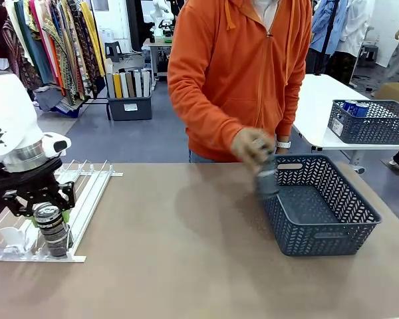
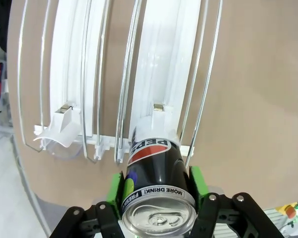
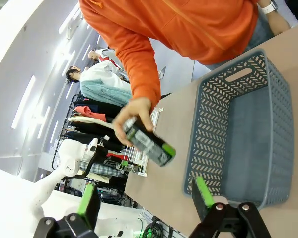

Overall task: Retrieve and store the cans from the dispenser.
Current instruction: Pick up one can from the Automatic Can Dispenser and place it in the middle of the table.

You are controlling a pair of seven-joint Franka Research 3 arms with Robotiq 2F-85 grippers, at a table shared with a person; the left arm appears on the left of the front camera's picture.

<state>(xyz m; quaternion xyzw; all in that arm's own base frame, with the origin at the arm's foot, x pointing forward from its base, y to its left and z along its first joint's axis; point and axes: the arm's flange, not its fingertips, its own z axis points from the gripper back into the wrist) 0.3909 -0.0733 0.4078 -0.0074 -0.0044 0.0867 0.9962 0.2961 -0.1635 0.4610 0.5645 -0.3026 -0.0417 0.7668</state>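
Observation:
A black can (image 2: 156, 193) with a silver top stands at the low end of the white wire dispenser (image 2: 161, 59), against its stop. My left gripper (image 2: 158, 184) is shut on it, a green pad pressed to each side. From the front, that left gripper (image 1: 48, 214) is over the can (image 1: 53, 234) at the near end of the dispenser (image 1: 86, 189). The person's hand (image 1: 253, 146) holds a second dark can (image 1: 266, 179) over the grey basket's (image 1: 332, 242) far-left corner. My right gripper (image 3: 145, 192) hangs open above the table, with the hand-held can (image 3: 150, 142) and the basket (image 3: 208, 124) beyond it.
The person in an orange hoodie (image 1: 239, 73) stands at the far side of the table. The dispenser's other lane ends at a clear plastic stop (image 2: 59, 134). Another dark basket (image 1: 372, 123) with cans sits on a white table behind to the right.

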